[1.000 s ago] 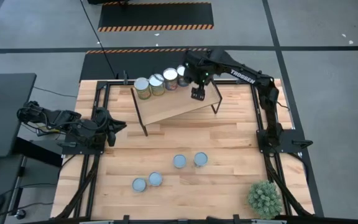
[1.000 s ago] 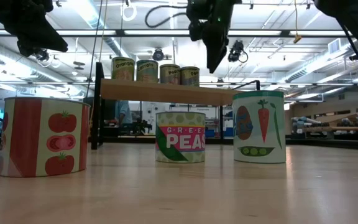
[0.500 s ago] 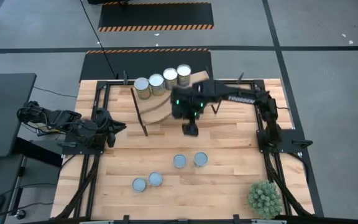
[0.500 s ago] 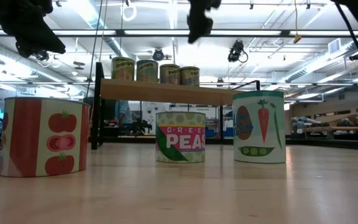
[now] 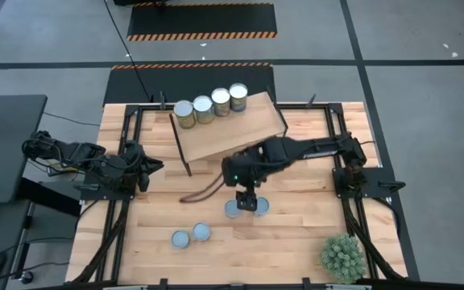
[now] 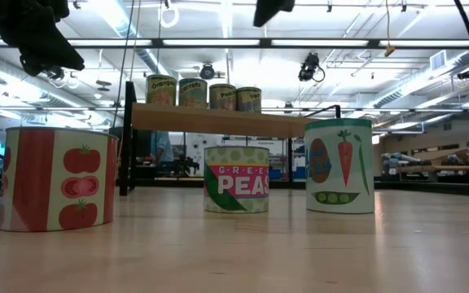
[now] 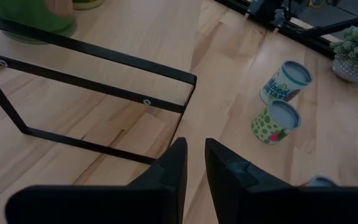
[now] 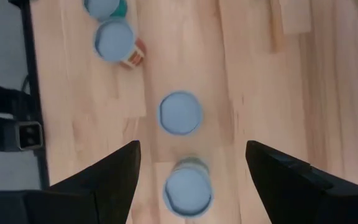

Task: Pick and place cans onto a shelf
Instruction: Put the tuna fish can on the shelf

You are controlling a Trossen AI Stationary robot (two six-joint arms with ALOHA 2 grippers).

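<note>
Four yellowish-green cans (image 5: pixel 211 104) stand in a row on the light-wood shelf (image 5: pixel 230 131) at the far side of the table. Four shorter cans stand upright on the tabletop: two in the middle (image 5: pixel 261 206) and two nearer the front left (image 5: pixel 192 235). My right gripper (image 5: pixel 246 197) hovers open above the middle pair. In its wrist view, one can (image 8: pixel 187 190) lies between its spread fingers and another (image 8: pixel 180 113) just ahead, neither touched. My left gripper (image 5: pixel 147 167) waits at the table's left edge, shut and empty (image 7: pixel 195 163).
A green spiky plant (image 5: pixel 343 256) stands at the front right corner. The shelf's black frame legs (image 7: pixel 92 93) stand just ahead of my left gripper. In the low view the tomato can (image 6: pixel 55 177), peas can (image 6: pixel 236 179) and carrot can (image 6: pixel 339 165) stand before the shelf (image 6: pixel 218 120).
My right gripper has left the shelf's far right end. It has swept over the shelf toward the table's near edge and now hangs above the two middle cans. The cans and the shelf have kept still.
</note>
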